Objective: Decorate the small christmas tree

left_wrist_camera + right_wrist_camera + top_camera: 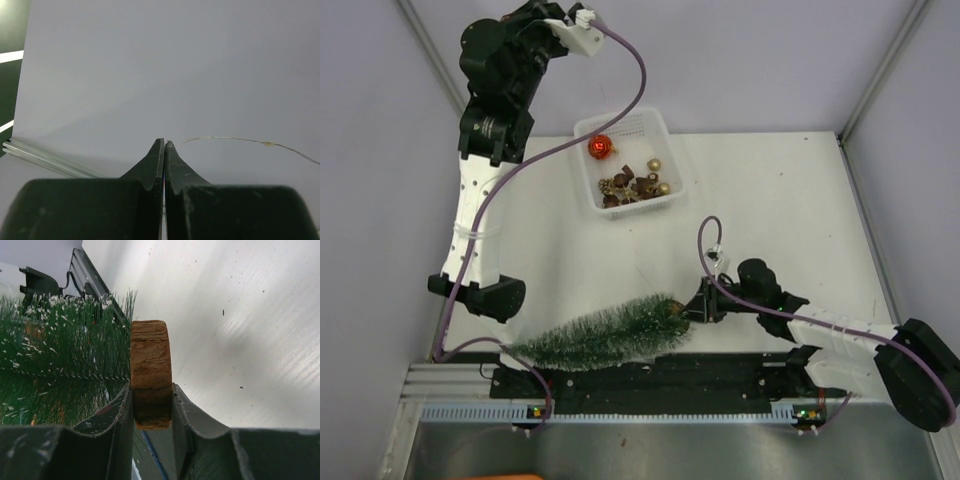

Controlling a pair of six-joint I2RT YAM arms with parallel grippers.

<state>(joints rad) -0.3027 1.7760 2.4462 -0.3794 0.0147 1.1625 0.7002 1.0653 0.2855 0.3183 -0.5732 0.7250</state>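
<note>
Small christmas tree (610, 335), a slim cone of dark green frosted bristles on a round brown wooden disc base (151, 370), lies on its side along the near edge of the white table (770, 200), just beyond the black mounting rail (660, 375). We record its tip pointing toward the left arm's base and its disc toward the right. The right gripper (695, 305) is clamped on the rim of that disc; the right wrist view shows one finger pressed against each flat face, with the bristles (55, 365) spreading to the left of the wood. The left gripper (164, 145) is raised high toward the far wall, well apart from the tree. Its fingers are pressed together, and a thin silvery wire (240, 139) carrying a small bead issues from their tips and runs off to the right; we judge it pinched between them. A white plastic basket (660, 130) stands at the far side of the table, holding a red glitter bauble (601, 147), small gold baubles (654, 165) and brown pieces (625, 187)
</note>
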